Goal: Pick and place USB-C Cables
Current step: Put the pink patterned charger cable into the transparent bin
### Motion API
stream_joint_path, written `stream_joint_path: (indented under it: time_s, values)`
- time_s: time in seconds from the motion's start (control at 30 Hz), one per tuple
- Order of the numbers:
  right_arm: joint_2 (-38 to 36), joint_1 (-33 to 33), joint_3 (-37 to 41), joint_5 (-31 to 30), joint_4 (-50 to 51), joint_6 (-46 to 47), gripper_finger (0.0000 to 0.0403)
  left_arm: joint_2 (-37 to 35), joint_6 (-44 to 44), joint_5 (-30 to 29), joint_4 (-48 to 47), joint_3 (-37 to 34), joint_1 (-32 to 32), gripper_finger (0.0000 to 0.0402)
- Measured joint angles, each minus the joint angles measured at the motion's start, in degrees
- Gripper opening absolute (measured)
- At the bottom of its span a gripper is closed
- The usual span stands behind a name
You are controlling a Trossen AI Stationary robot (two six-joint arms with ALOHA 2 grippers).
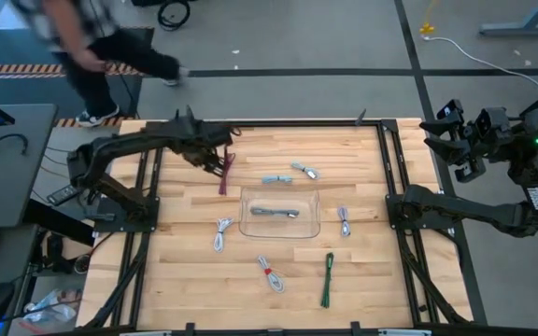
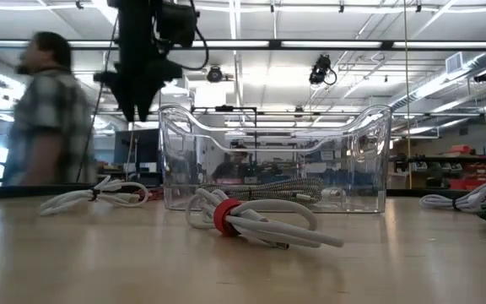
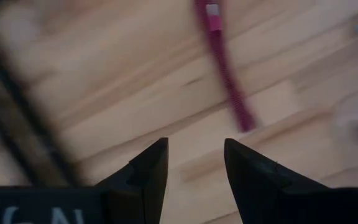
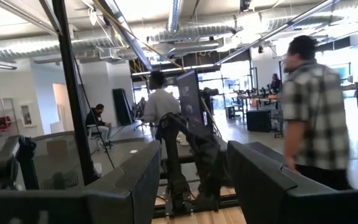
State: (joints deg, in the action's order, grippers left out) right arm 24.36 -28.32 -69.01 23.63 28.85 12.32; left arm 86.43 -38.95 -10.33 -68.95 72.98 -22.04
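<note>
A dark red cable [image 1: 227, 174] lies stretched out on the wooden table, left of the clear tray [image 1: 312, 224]. My left gripper [image 1: 219, 167] hangs open and empty well above the table, beside the cable. In the left wrist view, the cable [image 3: 227, 74] lies ahead of the open fingers [image 3: 194, 146]. A grey cable [image 1: 275, 212] lies inside the tray. My right gripper [image 1: 446, 126] is open and empty, raised beyond the table's right edge; its wrist view [image 4: 188, 149] looks into the room.
Other cables lie loose around the tray: grey-blue [image 1: 276, 179], silver [image 1: 304, 171], white [image 1: 222, 233], white [image 1: 344, 221], white with a red tie [image 1: 270, 273] and green [image 1: 328, 278]. A person [image 1: 92, 47] walks past the table's far left corner.
</note>
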Motion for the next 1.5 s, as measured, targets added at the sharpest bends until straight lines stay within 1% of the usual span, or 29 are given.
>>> stream_joint_path:
  time_s: [0.07,0.13,0.2,0.3,0.4,0.57,0.67,0.87,1.03,1.2,1.37,1.5]
  values:
    - [0.0,0.0,0.0,0.0,0.0,0.0,0.0191,0.0,-1.2,1.4,7.7,-4.0,0.0,0.0163]
    - [0.0,0.0,0.0,0.0,0.0,0.2,0.0191,0.1,-2.5,1.6,12.8,-7.2,0.0,0.0163]
    - [0.0,0.0,0.0,0.0,0.0,0.9,0.0191,0.2,-4.3,1.6,15.2,-9.6,-0.2,0.0163]
    - [0.0,0.0,0.0,0.0,0.0,1.2,0.0191,0.2,-7.2,1.7,15.8,-12.7,-0.4,0.0163]
    - [0.0,0.0,0.0,0.0,0.0,1.1,0.0191,0.2,-8.7,4.0,18.0,-15.2,-0.4,0.0163]
    - [0.0,0.0,0.0,0.0,0.0,1.0,0.0191,0.2,-11.8,7.1,30.2,-19.2,0.4,0.0163]
    - [0.0,0.0,0.0,0.0,0.0,1.0,0.0191,0.2,-12.9,7.3,34.5,-20.2,0.5,0.0163]
    - [0.0,0.0,0.0,0.1,0.1,1.0,0.0191,0.6,-11.3,3.2,34.6,-20.2,-0.4,0.0162]
    - [0.0,0.0,0.0,0.3,0.1,1.0,0.0191,2.1,-11.0,3.1,35.4,-20.3,-1.0,0.0162]
    - [0.0,0.0,0.0,0.8,0.1,1.0,0.0191,5.8,-10.7,4.4,35.6,-20.3,-1.0,0.0162]
    - [0.0,0.0,0.0,1.6,0.0,1.0,0.0191,9.5,-10.7,4.6,39.1,-20.3,-1.0,0.0162]
    - [0.0,0.0,0.0,1.6,0.0,1.0,0.0191,11.6,-10.5,4.6,40.1,-20.3,-1.0,0.0162]
